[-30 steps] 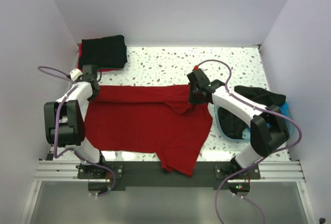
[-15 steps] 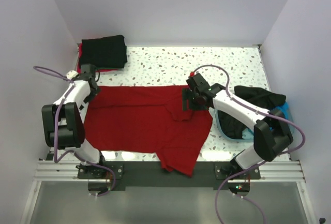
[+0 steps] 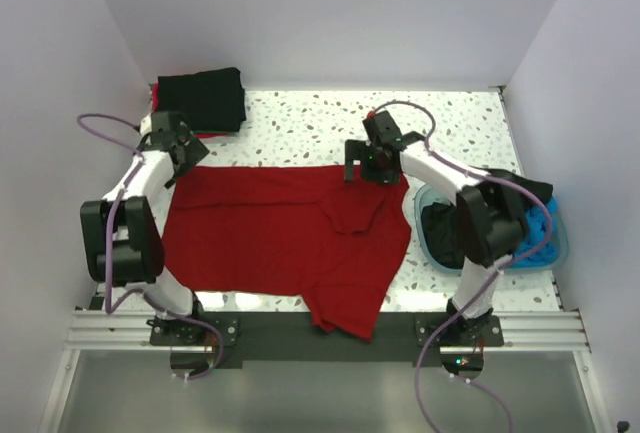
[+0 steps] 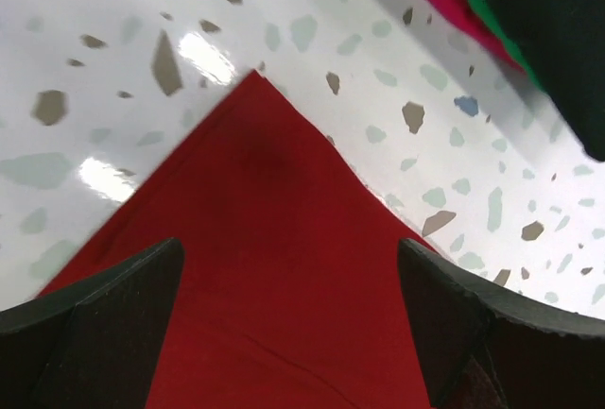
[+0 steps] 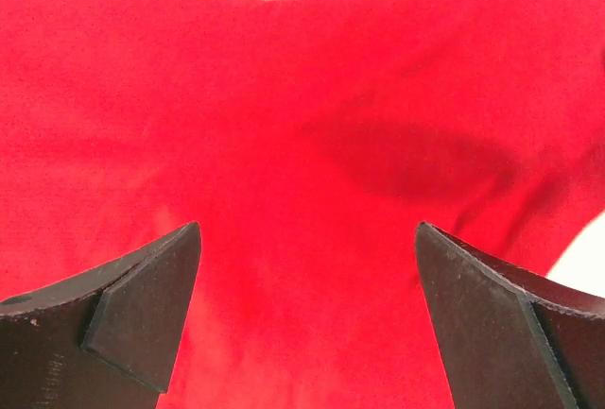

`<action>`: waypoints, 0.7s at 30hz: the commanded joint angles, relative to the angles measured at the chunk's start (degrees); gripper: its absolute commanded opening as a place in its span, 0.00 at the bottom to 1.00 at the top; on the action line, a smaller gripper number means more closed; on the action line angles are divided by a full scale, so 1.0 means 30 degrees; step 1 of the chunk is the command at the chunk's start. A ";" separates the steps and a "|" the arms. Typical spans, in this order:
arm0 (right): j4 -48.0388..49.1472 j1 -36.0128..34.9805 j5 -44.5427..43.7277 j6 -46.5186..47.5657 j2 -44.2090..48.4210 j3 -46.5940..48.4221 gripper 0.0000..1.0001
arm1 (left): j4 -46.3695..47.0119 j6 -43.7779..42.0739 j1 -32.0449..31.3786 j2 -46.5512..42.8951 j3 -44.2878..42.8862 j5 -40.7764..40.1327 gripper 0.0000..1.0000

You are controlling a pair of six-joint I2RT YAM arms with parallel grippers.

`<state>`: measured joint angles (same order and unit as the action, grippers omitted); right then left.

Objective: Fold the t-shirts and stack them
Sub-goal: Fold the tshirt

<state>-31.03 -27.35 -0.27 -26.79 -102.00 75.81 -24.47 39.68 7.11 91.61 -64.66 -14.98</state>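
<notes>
Top external view: I hold left gripper and right gripper spread wide over the far edge of the dark red t-shirt on the table. Its overhanging near hem could drag it off.

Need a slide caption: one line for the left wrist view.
Open left tool over red t-shirt corner on speckled table, folded stack beyond.

Red t-shirt matt cloth; table glossy, speckled; fingers matt black
</notes>
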 commanded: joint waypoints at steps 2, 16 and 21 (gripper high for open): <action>0.1260 0.0651 0.1117 0.0957 -0.3669 0.3108 0.99 | 0.2558 -0.1010 0.0119 0.2443 0.0344 0.2855 1.00; -0.0082 0.2641 0.0033 0.1340 -1.0616 0.8181 0.99 | 0.2533 -0.0630 0.0177 1.0267 -0.4366 0.3706 1.00; -0.1171 0.3287 0.0587 0.1868 -1.2842 1.2283 0.99 | 0.2385 -0.0191 0.0177 1.1121 -0.5456 0.3851 1.00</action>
<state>-29.93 -19.86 1.34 -23.53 -133.71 109.51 -13.28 37.06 7.09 118.85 -81.93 -6.31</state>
